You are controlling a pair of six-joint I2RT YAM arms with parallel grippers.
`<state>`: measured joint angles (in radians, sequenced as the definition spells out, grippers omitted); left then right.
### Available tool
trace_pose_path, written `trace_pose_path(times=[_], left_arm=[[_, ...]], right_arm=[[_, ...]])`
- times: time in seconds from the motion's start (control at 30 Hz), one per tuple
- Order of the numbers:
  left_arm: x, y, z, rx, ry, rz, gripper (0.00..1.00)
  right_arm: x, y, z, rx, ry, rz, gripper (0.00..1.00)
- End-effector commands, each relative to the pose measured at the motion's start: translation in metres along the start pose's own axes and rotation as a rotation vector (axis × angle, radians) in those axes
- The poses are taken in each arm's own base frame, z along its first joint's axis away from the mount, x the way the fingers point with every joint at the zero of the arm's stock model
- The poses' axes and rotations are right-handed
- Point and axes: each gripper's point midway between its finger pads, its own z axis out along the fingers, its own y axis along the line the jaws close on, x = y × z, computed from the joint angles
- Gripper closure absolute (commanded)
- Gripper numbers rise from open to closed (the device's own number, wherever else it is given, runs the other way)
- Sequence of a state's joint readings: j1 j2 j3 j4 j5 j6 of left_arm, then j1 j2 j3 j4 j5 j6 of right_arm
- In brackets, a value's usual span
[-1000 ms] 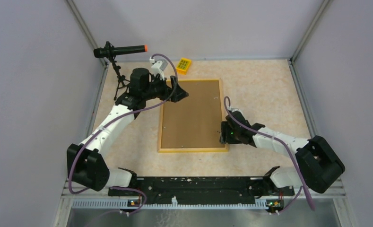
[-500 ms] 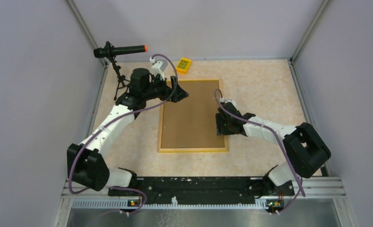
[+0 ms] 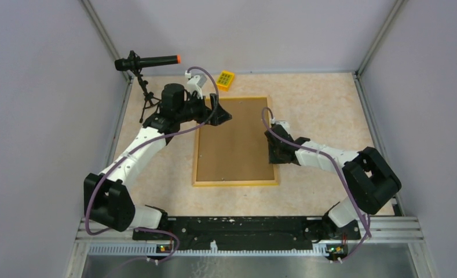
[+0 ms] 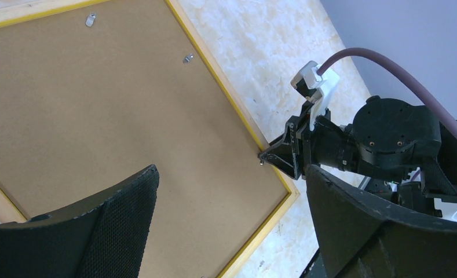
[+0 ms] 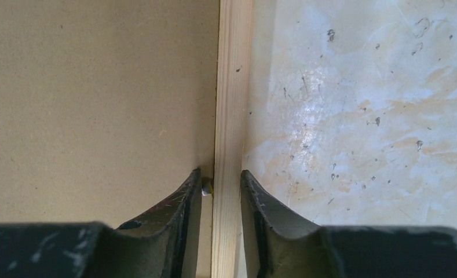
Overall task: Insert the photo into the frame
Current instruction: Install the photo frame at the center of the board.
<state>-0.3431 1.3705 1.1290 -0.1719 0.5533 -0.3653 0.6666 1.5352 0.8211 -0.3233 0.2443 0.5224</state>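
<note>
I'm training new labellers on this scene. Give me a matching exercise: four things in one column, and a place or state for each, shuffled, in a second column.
Column one
1. left gripper
2. right gripper
3. yellow block
4. board

Column two
A. at the far edge of the table, apart from the frame
B. astride the frame's right rail
C. open, above the frame's far left corner
D. lying inside the frame

Pairs: 1-C, 2-B, 3-A, 4-D
</note>
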Motion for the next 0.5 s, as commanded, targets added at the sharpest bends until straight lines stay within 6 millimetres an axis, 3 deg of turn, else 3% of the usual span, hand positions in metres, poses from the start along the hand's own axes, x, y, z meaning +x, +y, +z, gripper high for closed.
trace_pose_path(times=[0.0, 0.2, 0.3, 0.37, 0.47], left_arm=[[-0.009, -0.004, 0.001, 0.025, -0.035, 0.024, 0.01], [-0.010, -0.005, 0.000, 0.025, -0.038, 0.027, 0.01], [-0.010, -0.005, 0.000, 0.026, -0.039, 0.028, 0.01], [-0.010, -0.006, -0.001, 0.028, -0.038, 0.026, 0.01], [-0.011, -0.006, -0.001, 0.028, -0.041, 0.026, 0.01]], right_arm=[[0.005, -0.001, 0.006, 0.044, 0.017, 0.049, 0.76], [0.017, 0.000, 0.005, 0.016, 0.033, 0.103, 0.90], [0.015, 0.003, -0.002, -0.015, 0.016, 0.099, 0.90], [0.008, 0.009, -0.008, -0.052, -0.009, 0.091, 0.86], [-0.005, 0.018, -0.018, -0.111, -0.050, 0.084, 0.70]])
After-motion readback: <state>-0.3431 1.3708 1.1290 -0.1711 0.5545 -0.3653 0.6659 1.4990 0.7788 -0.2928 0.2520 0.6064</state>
